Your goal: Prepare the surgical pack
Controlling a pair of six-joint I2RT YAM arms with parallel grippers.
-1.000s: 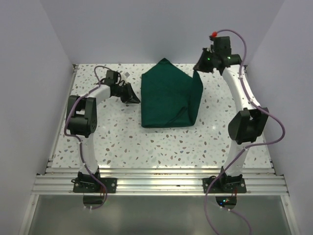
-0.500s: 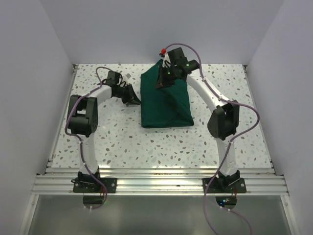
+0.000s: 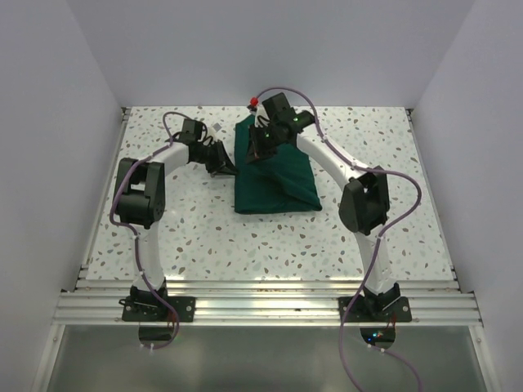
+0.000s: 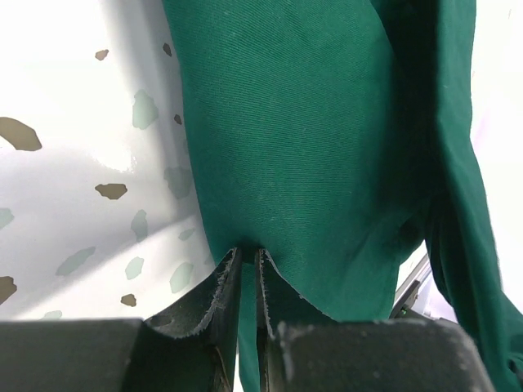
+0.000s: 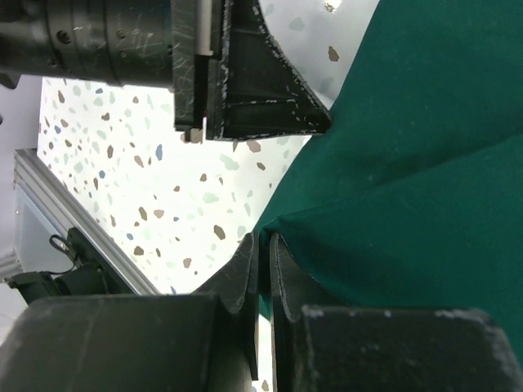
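The surgical pack is a dark green cloth drape (image 3: 276, 181) folded into a bundle in the middle of the speckled table. My left gripper (image 3: 225, 166) pinches the bundle's left edge; in the left wrist view the green cloth (image 4: 310, 147) runs between its closed jaws (image 4: 248, 255). Over the bundle's upper left part, my right gripper (image 3: 256, 152) is shut on a fold of the drape (image 5: 425, 163), the cloth caught between its tips (image 5: 264, 238). The left gripper's fingers (image 5: 261, 90) show in the right wrist view, close by. No instruments, gauze or tray show.
The speckled table (image 3: 204, 237) is walled by white panels on three sides. An aluminium rail (image 3: 261, 306) carrying both arm bases runs along the near edge. Purple cables loop off each arm.
The right gripper has swung from the far right corner leftward across the bundle, carrying the drape's right flap over it; the bundle is now narrower. The left gripper stayed put.
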